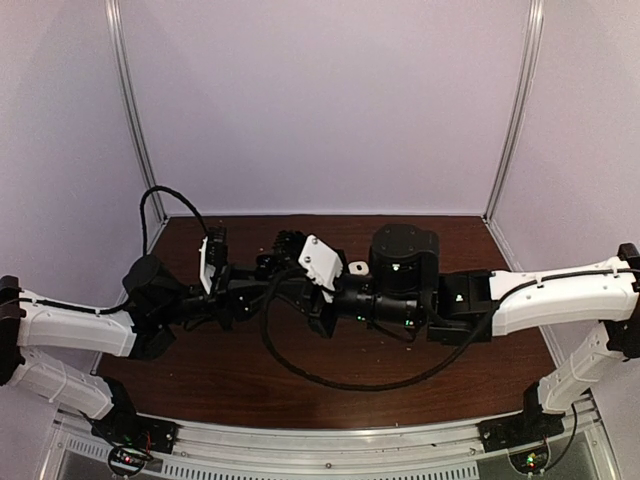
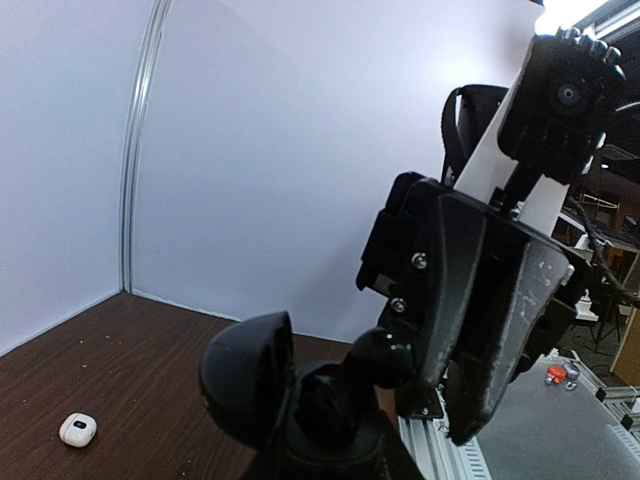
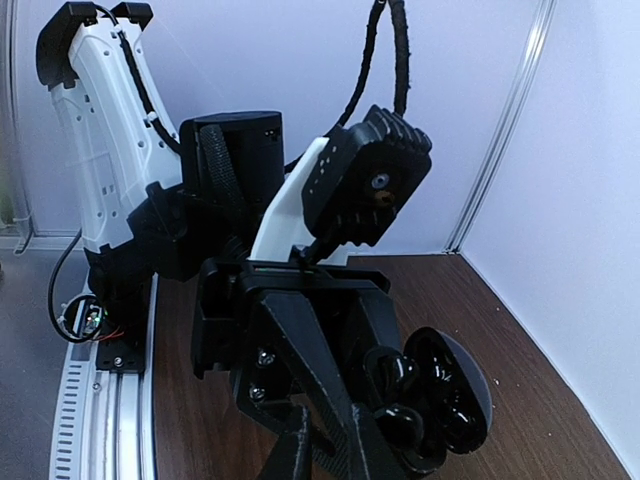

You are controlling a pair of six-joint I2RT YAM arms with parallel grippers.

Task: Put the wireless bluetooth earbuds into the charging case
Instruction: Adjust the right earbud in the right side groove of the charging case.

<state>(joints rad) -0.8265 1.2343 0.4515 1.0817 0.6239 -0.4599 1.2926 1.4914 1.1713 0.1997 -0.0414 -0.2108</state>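
Note:
A black charging case (image 2: 300, 410) with its domed lid (image 2: 245, 375) swung open is held above the table, my left gripper (image 2: 335, 462) shut on its base. In the right wrist view the same case (image 3: 455, 400) shows glossy inner wells. My right gripper (image 2: 445, 420) is shut beside a black earbud (image 2: 388, 355), which sits at the mouth of the case. Both grippers meet at mid-table (image 1: 270, 275) in the top view. No white earbuds are in view.
A small white case (image 2: 77, 429) lies on the brown table (image 1: 230, 370) behind the right arm. A black cable (image 1: 330, 378) loops over the table in front of the arms. White walls close off three sides.

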